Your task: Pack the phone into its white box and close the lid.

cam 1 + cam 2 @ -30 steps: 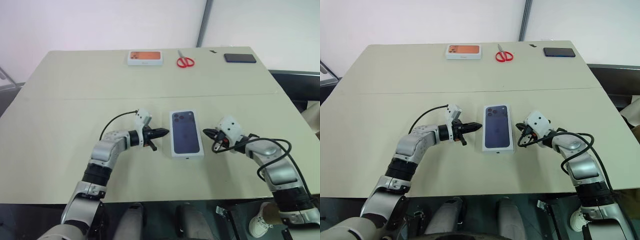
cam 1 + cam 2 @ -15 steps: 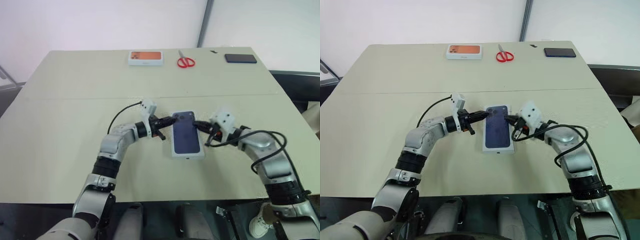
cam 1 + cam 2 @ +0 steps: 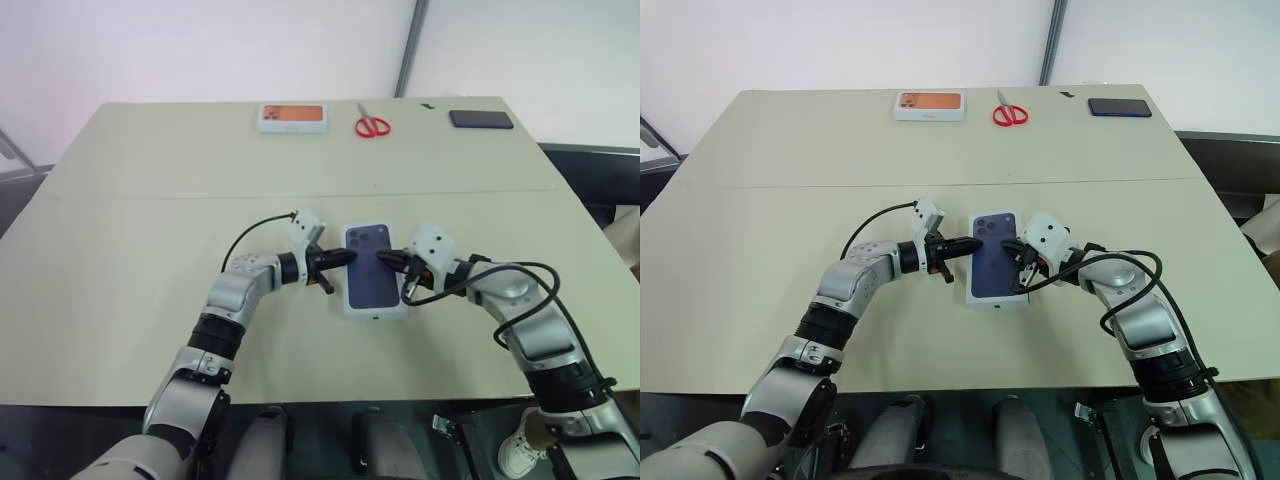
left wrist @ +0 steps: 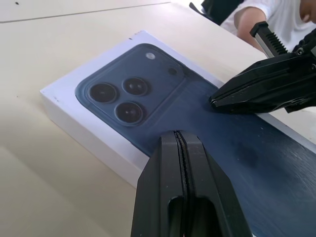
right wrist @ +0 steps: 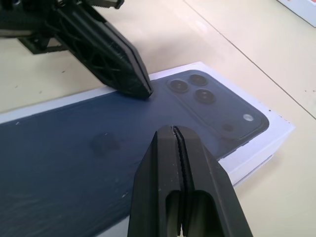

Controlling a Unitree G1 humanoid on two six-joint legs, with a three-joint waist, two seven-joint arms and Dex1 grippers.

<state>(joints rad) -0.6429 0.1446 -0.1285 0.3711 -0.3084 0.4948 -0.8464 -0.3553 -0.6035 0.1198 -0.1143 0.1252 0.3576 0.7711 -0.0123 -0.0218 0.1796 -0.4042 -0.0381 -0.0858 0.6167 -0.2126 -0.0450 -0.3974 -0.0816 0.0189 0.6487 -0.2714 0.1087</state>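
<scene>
Currently the lid (image 3: 374,270) sits on the white box (image 4: 94,134) near the middle of the table (image 3: 130,250), its printed dark blue phone face upward. This closed box serves as the reference for all positions below.

Left gripper (image 3: 345,258): fingers pressed fully together, holding nothing. The tip rests over the left edge of the lid, at or just above the printed surface; contact cannot be confirmed.

Right gripper (image 3: 385,261): fingers likewise pressed together, holding nothing. The tip lies over the right part of the lid, close to the printed camera cluster, pointing toward the left gripper. The two tips stand near each other above the lid, apart.

The phone itself cannot be seen; with the lid seated, the box contents are hidden.

Item count:
- One closed white box with lid, at the reference position.
- One white box with an orange picture (image 3: 291,117), far beyond the reference box, slightly to its left, near the far table edge.
- One pair of red-handled scissors (image 3: 371,122), far beyond the reference box.
- One black phone (image 3: 481,118), far beyond and to the right of the reference box.
</scene>
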